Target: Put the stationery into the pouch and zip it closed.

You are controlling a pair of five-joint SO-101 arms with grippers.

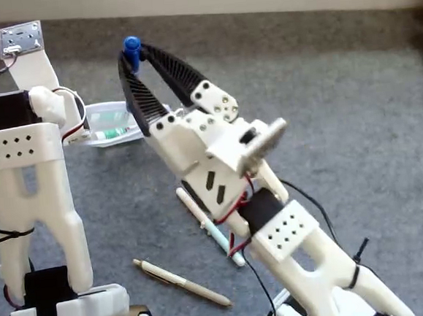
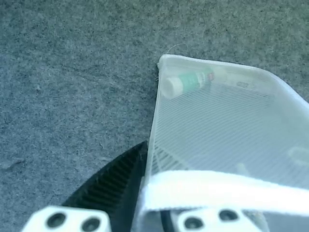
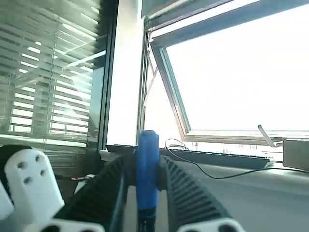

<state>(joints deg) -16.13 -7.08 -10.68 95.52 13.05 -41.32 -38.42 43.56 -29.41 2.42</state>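
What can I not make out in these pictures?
Pouch: high view, the left arm covers part of it; its zip is hidden.
White pen: high view, the right arm covers part of it.
Blue pen: right wrist view, the picture's edge cuts off its lower part.

Pouch partly behind left arm

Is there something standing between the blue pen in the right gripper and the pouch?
Nothing visible stands between them. The blue pen, held in the right gripper, is up in the air close to the pouch. Whether the pouch mouth is open cannot be told.
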